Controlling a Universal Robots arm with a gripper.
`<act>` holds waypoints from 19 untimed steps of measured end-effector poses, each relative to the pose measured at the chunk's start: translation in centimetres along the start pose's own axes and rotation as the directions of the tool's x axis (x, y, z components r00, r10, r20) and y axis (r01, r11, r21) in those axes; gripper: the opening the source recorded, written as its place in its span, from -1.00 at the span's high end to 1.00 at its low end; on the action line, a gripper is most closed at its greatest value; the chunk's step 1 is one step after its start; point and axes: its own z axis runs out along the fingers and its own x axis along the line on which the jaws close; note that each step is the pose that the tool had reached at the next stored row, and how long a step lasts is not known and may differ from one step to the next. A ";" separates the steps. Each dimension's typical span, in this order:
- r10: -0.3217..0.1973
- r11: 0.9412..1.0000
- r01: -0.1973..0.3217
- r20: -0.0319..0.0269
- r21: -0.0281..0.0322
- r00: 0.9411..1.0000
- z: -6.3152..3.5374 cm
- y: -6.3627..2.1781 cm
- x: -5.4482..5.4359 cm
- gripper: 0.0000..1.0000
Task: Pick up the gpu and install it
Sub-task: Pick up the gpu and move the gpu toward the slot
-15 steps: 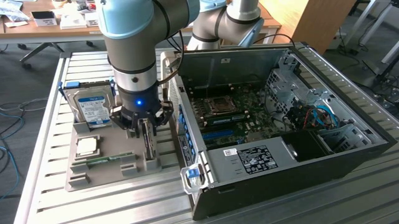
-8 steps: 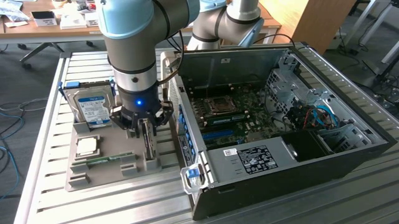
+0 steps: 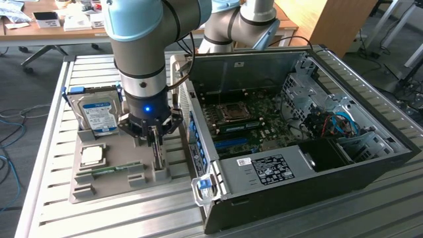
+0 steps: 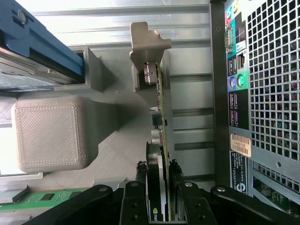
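Evidently, reached pick-up stage only. Found gpu [image 4: 159, 136] on edge in grey holder [image 3: 109, 186] on worktop [image 3: 86, 69], beside open computer case [image 3: 317, 193]. Found end effector [image 4: 157, 164] astride card; clamped on it. Lift, installation outstanding.

Exterior high, looking down — wrist close; gpu [image 4: 154, 168] perhaps shared.

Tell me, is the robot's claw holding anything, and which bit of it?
Yes, the gpu. The gripper straddles the upper edge of the gpu, away from its metal bracket, while the card stands in the gray holder.
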 end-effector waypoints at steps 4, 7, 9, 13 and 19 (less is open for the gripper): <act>0.000 1.000 0.000 0.000 0.000 1.000 0.00 0.00 0.0 0.34; 0.000 1.000 0.000 0.000 0.000 1.000 0.00 -0.02 0.0 0.34; 0.000 1.000 0.000 0.000 0.000 1.000 0.00 -0.08 0.0 0.34; 0.000 1.000 0.000 0.000 -0.001 1.000 -0.01 -0.10 0.0 0.34; -0.003 1.000 0.003 0.000 -0.005 1.000 0.00 -0.11 0.0 0.34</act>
